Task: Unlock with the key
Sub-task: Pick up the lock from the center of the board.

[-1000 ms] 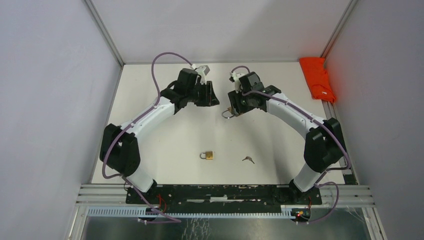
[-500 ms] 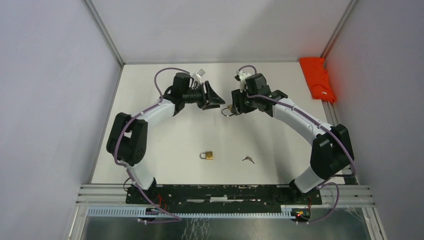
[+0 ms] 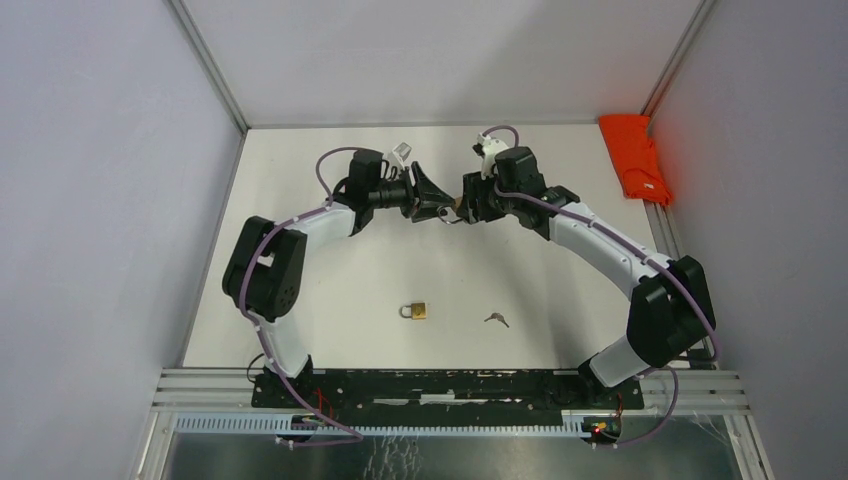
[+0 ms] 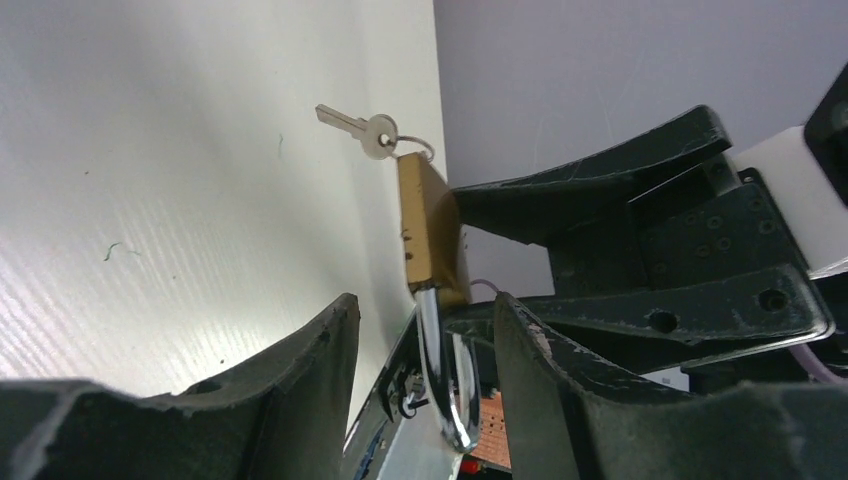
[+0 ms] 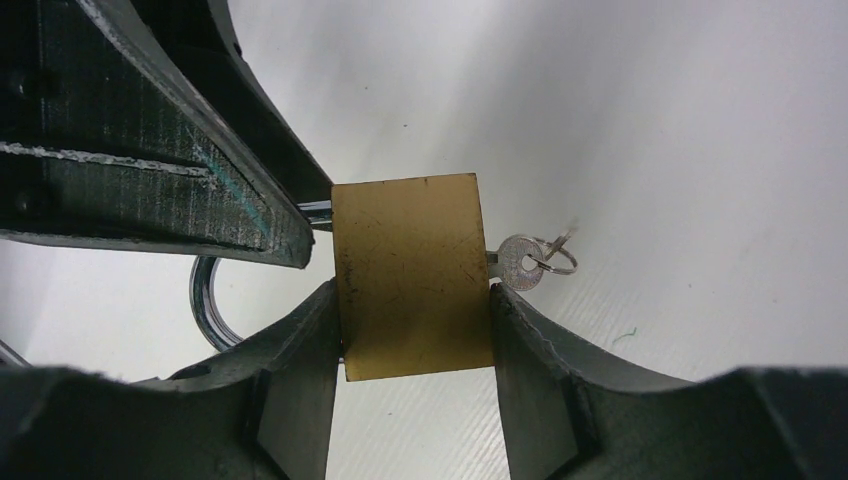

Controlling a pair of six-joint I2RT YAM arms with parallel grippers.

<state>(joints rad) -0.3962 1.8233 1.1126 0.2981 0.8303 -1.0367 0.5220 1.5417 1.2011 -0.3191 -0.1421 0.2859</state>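
My right gripper point(image 3: 464, 208) is shut on the body of a brass padlock point(image 5: 412, 275), held above the table at the back centre. A silver key point(image 5: 522, 262) on a small ring sticks out of the padlock's base. The chrome shackle point(image 5: 205, 300) points towards the left arm. My left gripper point(image 3: 438, 208) is open, and its two fingers straddle the shackle point(image 4: 445, 380) with gaps on both sides. In the left wrist view the padlock point(image 4: 432, 235) shows edge-on with the key point(image 4: 365, 128) beyond it.
A second small brass padlock point(image 3: 415, 311) and a loose key point(image 3: 496, 319) lie on the white table near the front centre. A red cloth point(image 3: 636, 155) lies at the back right edge. Grey walls close in both sides.
My left gripper has swung right to the held padlock, and its open fingers now straddle the shackle. My right gripper has shifted slightly up with the padlock.
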